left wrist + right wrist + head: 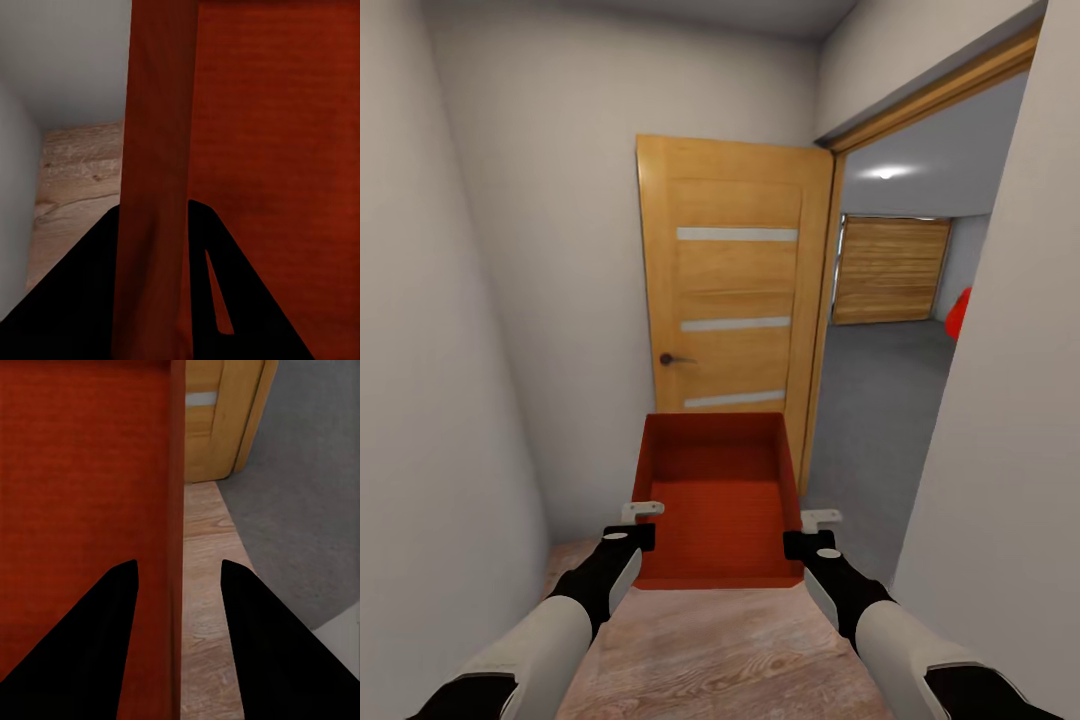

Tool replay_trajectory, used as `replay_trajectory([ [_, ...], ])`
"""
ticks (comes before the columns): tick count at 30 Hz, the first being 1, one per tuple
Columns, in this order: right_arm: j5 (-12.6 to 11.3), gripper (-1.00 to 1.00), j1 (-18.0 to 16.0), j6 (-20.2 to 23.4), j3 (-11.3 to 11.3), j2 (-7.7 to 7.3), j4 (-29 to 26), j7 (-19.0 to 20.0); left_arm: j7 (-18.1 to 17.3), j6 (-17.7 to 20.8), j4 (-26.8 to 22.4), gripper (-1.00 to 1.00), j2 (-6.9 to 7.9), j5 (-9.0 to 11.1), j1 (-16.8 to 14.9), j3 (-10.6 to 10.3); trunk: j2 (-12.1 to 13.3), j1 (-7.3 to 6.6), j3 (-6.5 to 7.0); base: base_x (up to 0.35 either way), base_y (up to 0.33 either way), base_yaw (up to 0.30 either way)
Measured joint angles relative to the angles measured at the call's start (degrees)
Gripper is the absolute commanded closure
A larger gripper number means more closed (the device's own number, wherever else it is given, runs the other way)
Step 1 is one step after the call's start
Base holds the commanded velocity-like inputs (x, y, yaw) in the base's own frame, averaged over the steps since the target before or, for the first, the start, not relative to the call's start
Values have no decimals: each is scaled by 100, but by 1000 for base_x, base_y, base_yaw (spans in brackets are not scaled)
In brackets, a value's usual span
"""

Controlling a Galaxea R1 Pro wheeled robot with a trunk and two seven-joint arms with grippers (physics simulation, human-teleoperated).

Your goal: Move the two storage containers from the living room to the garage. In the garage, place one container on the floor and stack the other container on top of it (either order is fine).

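The robot stood in a narrow hall with white walls [450,350] and a light wood floor [710,650]. It held one orange-red storage container [718,500] out in front of it, up off the floor — open side up, with nothing inside.

The left gripper [643,522] was on the container's left wall, at the near end. In the left wrist view its two dark fingers [82,300] sat one on each side of that thin red wall [154,187], pressed close on it. The right gripper [812,530] was on the right wall in the same way. In the right wrist view its fingers [90,645] also sat one on each side of the wall, the inner one inside the bin; I could not tell if they touched it.

Just past the container, a wooden door [735,280] with three pale stripes stood open against the far wall. To the right was the doorway into the garage, with its grey concrete floor [880,400] and a wide door of wooden panels [890,270] at the far end. A bit of something red [958,315] peeked out at the doorway's right edge — too little showed to say what it was.
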Motion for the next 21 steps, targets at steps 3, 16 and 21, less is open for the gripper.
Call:
replay_trajectory([
  [3,1,100,-2,0,0,0,0,0,0,-1,0,100,0,1,-1,0,0,0,0,317,0,0],
  [16,2,100,-2,38,-6,1,1,6,-1,41,2,100,0,-5,-4,7,0,0,0,319,0,-145],
  [21,2,100,-2,40,-5,1,-1,6,0,42,2,100,0,-5,-4,8,1,1,0,221,0,-261],
])
